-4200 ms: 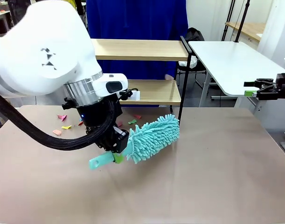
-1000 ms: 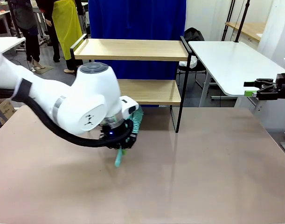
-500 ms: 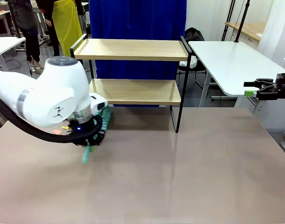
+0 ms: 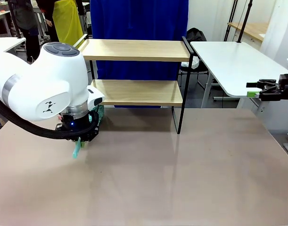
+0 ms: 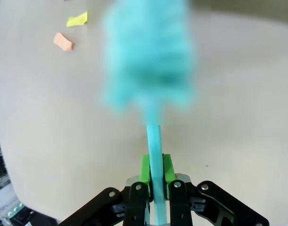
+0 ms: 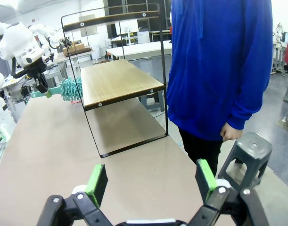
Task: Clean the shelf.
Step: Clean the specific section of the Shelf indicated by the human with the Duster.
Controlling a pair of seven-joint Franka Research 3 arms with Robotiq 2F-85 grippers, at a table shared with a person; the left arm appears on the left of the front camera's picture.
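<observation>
Shelf (image 4: 136, 50) stands at the far edge of the table (image 4: 181, 179). Left gripper (image 5: 155, 170) clamps the duster (image 5: 148, 61) by its handle, low beside the shelf's left end. Right gripper (image 6: 152, 181) hangs open, well apart.

No legible text, label, brand or number in any view. Only marking noted: a small dark geometric emblem (image 4: 48, 106) on the white casing of the left arm (image 4: 40, 89), front view. It cannot be read as letters or digits.
</observation>
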